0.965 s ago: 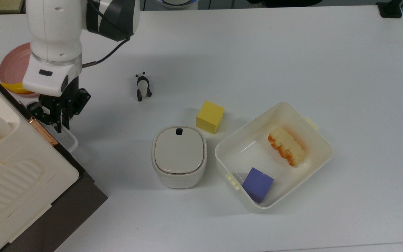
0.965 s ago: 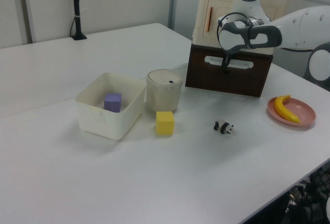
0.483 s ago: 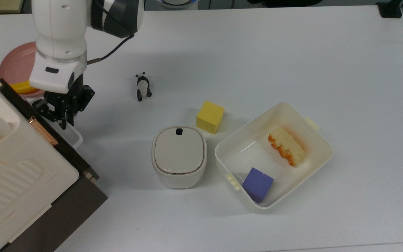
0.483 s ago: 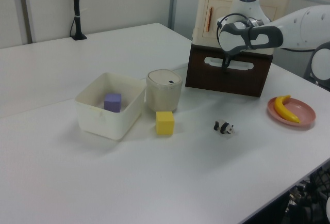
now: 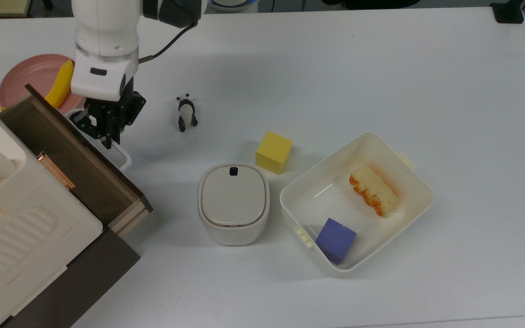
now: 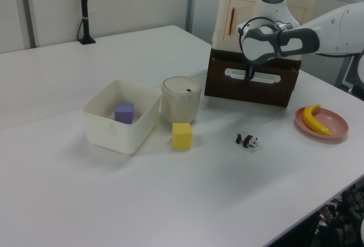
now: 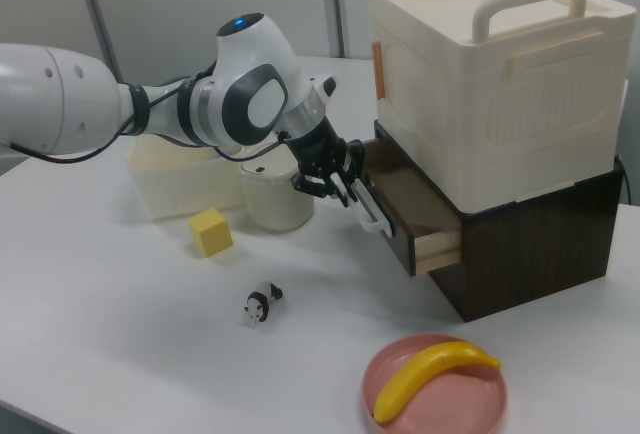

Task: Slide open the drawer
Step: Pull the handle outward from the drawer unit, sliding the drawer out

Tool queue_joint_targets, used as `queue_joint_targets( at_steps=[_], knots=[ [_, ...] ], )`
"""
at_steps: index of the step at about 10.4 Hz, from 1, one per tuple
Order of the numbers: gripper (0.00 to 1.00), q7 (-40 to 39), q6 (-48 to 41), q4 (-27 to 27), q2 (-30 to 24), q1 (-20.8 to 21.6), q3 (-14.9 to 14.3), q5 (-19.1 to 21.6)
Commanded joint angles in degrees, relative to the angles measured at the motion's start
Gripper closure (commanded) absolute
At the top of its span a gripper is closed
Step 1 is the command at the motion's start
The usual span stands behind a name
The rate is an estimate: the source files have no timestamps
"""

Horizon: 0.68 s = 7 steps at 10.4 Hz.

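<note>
- Right now the gripper (image 5: 106, 135) is sitting at the white loop handle (image 5: 119, 152) on the front of the drawer (image 5: 69, 157), on the side facing away from the dark-brown cabinet (image 7: 530, 244).
- Its fingers (image 7: 340, 189) are reaching down onto the handle bar and appear to be clamping it, though the contact itself is hard to make out in any view.
- Seen from the cabinet, the drawer is standing partway out, its dark floor and pale wood rim showing beneath the cream ribbed-lid case (image 7: 490, 64) stacked on top.
- Its long axis is running along the cabinet front, so the travel is going crosswise to that, straight away from the cabinet; in the top view that is heading up and to the right.
- Judging by this, the coming pull is turning on the wrist keeping to that line, because the fingers are holding the handle near its middle and a skewed pull could rack the drawer.
- Beyond the handle, away from the cabinet, the panda figurine (image 5: 186, 113) is lying on the bench (image 5: 335, 68) near that line, while the pink plate (image 5: 28, 75) with the banana (image 5: 59, 84) is lying beside the drawer's far corner.
</note>
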Motion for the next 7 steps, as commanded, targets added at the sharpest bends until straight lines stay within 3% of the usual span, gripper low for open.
queue_joint_targets(
  at_steps=[1, 2, 3, 4, 5, 6, 7],
  knots=[
    [0.87, 2.39, 0.74, -5.41, -5.35, 2.66, 0.18, -0.42],
    [0.84, 2.39, 0.56, -5.33, -5.35, 2.75, 0.18, -0.42],
    [0.63, 2.39, 0.47, -5.24, -5.35, 2.76, 0.18, -0.42],
    [0.34, 2.48, 0.12, -5.15, -5.44, 2.76, 0.18, -0.16],
    [0.21, 2.66, -0.40, -5.15, -6.05, 2.76, 0.26, 0.11],
    [0.19, 4.22, -2.76, -4.89, -6.32, 2.93, 0.35, 0.11],
    [0.07, 7.63, -4.87, -4.72, -6.67, 3.54, 1.31, 0.19]
  ],
)
